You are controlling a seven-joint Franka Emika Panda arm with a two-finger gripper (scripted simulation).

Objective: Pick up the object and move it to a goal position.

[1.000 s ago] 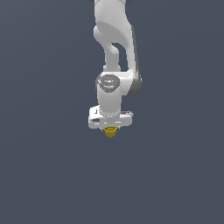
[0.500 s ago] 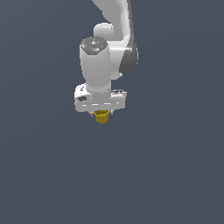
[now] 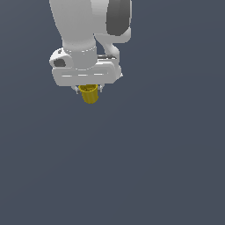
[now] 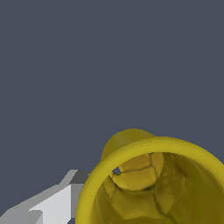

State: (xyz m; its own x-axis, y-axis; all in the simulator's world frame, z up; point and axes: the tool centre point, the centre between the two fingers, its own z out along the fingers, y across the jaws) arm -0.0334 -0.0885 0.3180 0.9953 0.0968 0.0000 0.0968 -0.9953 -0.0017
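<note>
The small mustard-yellow tapered cup (image 3: pixel 89 93) hangs under my white gripper (image 3: pixel 88 89) in the exterior view, its rim up between the short fingers. The gripper is shut on the cup and holds it up in the air. The hand and arm (image 3: pixel 85 52) fill the upper left of that view. In the wrist view the cup's rimmed mouth (image 4: pixel 153 183) sits close up at the lower right, with its ribbed inside showing, and one light grey finger (image 4: pixel 48 205) lies beside it.
Only a plain dark blue-grey ground (image 3: pixel 154 167) shows around and below the gripper. No other object, container or edge is in view.
The arm has come much nearer the camera and shifted toward the exterior view's left, carrying the cup with it. The grip on the cup has stayed the same.
</note>
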